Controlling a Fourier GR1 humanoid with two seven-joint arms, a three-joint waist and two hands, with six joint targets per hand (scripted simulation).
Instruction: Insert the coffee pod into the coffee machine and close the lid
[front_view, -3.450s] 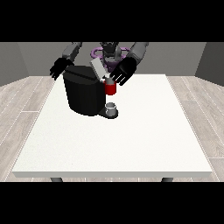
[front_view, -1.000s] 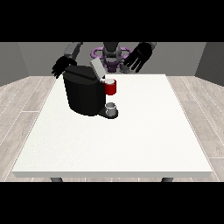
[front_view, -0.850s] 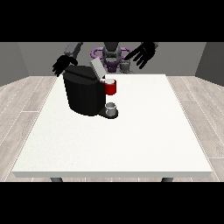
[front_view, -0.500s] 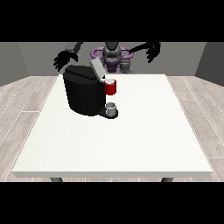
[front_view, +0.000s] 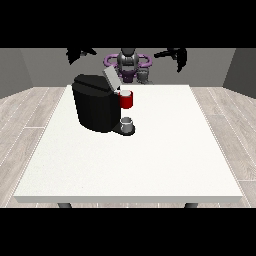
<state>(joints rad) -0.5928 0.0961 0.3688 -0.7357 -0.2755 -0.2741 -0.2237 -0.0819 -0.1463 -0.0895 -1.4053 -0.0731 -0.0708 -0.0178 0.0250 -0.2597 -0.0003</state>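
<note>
- The desk (front_view: 150, 165) is a wide white slab that fills most of the view, on a pale plank floor (front_view: 20, 125) with grey walls behind.
- The machine (front_view: 95, 102) is a black block on the desk's far left part, well away from the near edge.
- Its lid (front_view: 111, 79) is a pale grey flap at the top right corner, tilted up and open.
- The robot (front_view: 128, 62) stands behind the far edge of the desk, a grey body with purple at the shoulders, small at the top of the view.
- A red thing at the machine (front_view: 126, 99) sits on its right side, just under the raised lid, with a pale ring on top.
- A grey thing (front_view: 127, 122) stands on the machine's base plate, directly below the red thing; I cannot tell it for the pod.
- A small grey thing (front_view: 144, 75) shows beside the robot's body near the far desk edge; it is too small to name.
- The hand at the view's right (front_view: 179, 56) is raised high beside the robot, above and behind the desk, well apart from the machine and touching nothing; its fingers hang down, uncurled and holding nothing.
- The hand at the view's left (front_view: 76, 53) is raised just as high, above and behind the machine, clear of the lid; its fingers are spread and hold nothing.
- Both hands are well apart from the grey thing on the base plate, with the machine's body between it and the hand at the view's left.
</note>
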